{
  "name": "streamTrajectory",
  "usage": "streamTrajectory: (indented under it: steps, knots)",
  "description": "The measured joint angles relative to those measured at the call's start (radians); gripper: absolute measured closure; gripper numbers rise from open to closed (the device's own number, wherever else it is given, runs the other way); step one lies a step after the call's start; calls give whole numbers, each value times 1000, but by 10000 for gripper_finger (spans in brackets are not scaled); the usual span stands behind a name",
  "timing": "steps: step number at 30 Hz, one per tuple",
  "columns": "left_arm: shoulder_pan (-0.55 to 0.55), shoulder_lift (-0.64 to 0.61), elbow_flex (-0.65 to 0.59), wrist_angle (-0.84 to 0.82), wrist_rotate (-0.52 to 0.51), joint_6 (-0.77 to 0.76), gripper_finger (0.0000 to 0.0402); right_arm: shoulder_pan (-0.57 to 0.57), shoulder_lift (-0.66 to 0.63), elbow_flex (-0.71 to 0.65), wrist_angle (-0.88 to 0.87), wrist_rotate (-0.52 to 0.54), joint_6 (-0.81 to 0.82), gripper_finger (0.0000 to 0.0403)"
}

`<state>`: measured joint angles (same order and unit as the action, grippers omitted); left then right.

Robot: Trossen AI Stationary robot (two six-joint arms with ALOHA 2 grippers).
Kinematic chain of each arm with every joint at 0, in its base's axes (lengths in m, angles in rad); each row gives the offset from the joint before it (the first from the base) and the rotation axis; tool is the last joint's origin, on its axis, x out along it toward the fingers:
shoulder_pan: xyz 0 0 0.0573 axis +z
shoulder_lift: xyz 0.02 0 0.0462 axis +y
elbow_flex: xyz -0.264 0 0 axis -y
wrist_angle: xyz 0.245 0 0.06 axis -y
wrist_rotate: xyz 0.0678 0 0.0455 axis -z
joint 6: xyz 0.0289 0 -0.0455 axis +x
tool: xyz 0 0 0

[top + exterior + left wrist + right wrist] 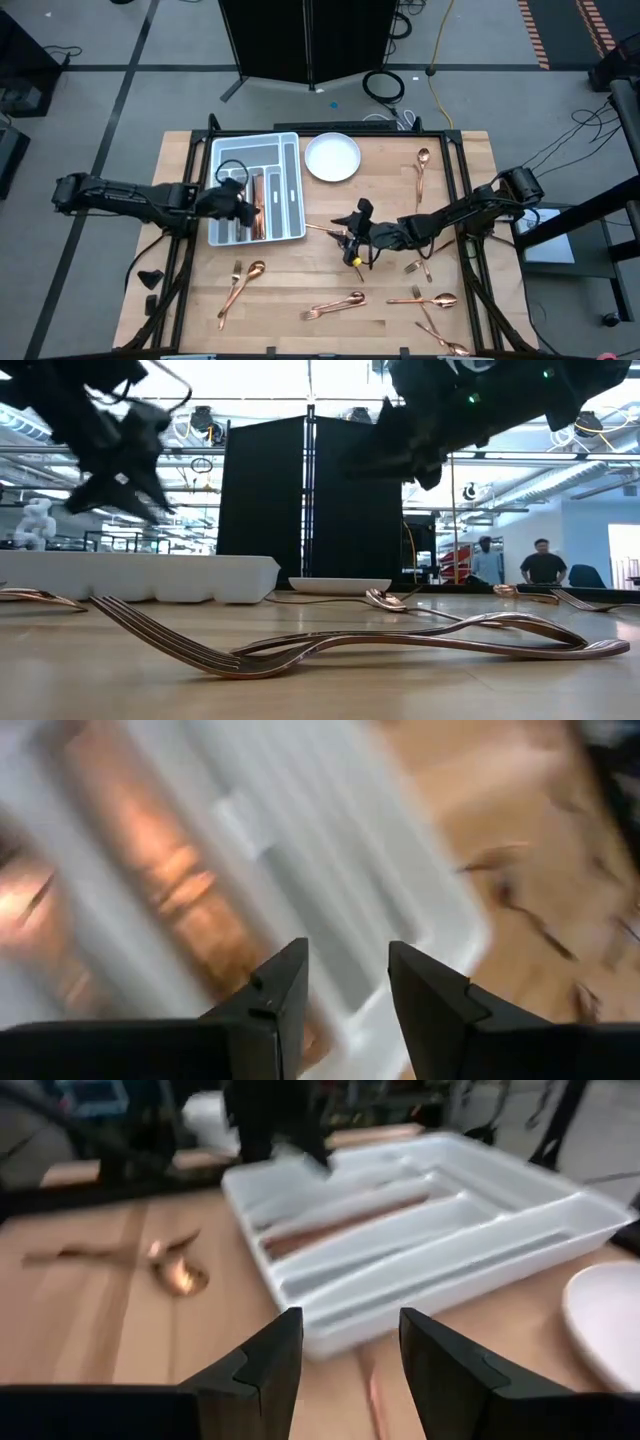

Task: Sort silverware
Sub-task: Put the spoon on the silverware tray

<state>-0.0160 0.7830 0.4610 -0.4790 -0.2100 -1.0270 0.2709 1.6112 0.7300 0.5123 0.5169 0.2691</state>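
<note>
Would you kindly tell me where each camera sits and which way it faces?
High view: overhead, straight down on table, both arms.
Low view: tabletop level, across fork toward room; arms above.
Left wrist view: over tray; left gripper open.
Right wrist view: toward tray; right gripper open.
Shared: tray, plate.

Bare wood lies open between the tray (292,190) and the right gripper (352,222) (a knife (322,229) crosses it); scattered silverware (335,305) clutters the near table (300,280) edge.
</note>
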Motion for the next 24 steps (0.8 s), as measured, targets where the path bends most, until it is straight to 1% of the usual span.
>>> streamTrajectory:
  steps: [3, 6, 11, 13, 17, 21, 24]
  knots:
    - [-39, 3, 0, 173, -1, 249, 267, 5, 1, 0, -79, -55, 41, 243]
    - [-83, 16, 1, 336, -22, 421, 267, 6, 1, 0, -128, -80, 141, 243]
    - [-146, 63, -3, 552, -64, 709, 267, 5, 1, 0, -252, -79, 283, 243]
    - [-162, 91, -24, 677, -96, 801, 267, 6, 1, 0, -308, -81, 325, 243]
    - [-183, 172, -83, 963, -112, 941, 267, 19, 1, 0, -367, -128, 406, 243]
    - [-190, 283, -131, 1303, -109, 1025, 267, 57, 1, 0, -414, -104, 503, 244]
    - [-189, 365, -135, 1415, -65, 1071, 267, 86, 1, 0, -439, -84, 551, 253]
